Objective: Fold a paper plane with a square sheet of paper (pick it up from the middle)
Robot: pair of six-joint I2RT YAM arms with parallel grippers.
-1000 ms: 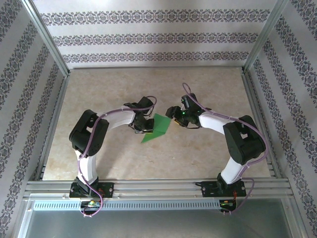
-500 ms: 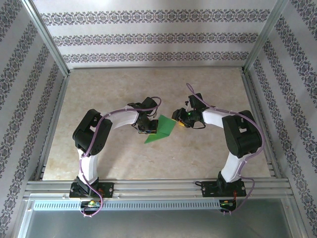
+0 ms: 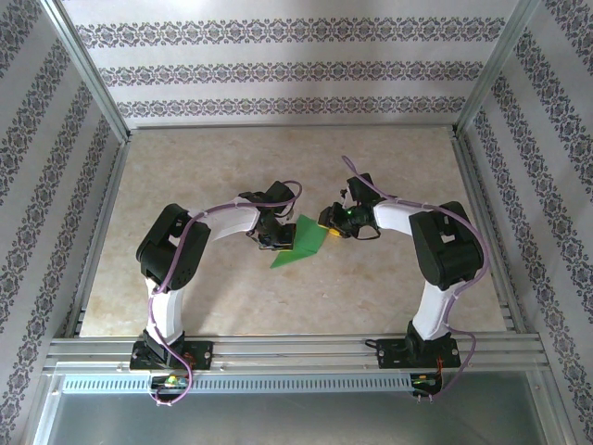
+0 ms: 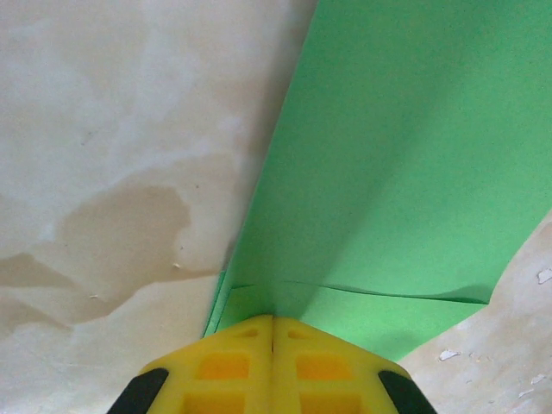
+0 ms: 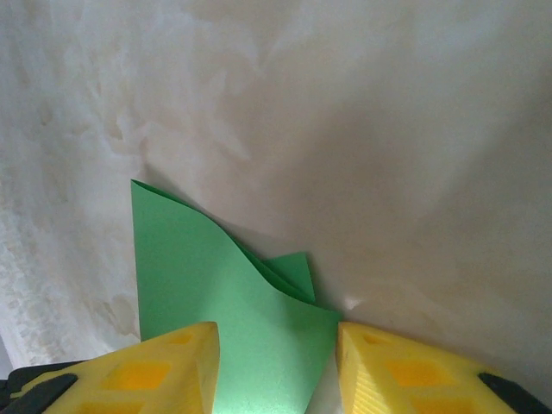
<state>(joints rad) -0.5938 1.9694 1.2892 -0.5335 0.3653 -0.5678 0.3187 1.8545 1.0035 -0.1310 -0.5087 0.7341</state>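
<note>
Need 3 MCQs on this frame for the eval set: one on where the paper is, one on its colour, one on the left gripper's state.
1. Where is the square sheet of paper?
A. In the middle of the table, between the two grippers.
B. Against the far wall.
C. Beside the right arm's base.

2. What colour is it?
A. White.
B. Red.
C. Green.

3. How does the left gripper stand?
A. Wide open, nothing in it.
B. Shut on the sheet's edge.
C. Open, lying flat on the tabletop.

Key:
1 A: the top view has it between the left gripper and the right gripper.
2 C: it is bright green in all three views.
3 B: the left wrist view shows the yellow fingers pressed together with the paper coming out between them.
</note>
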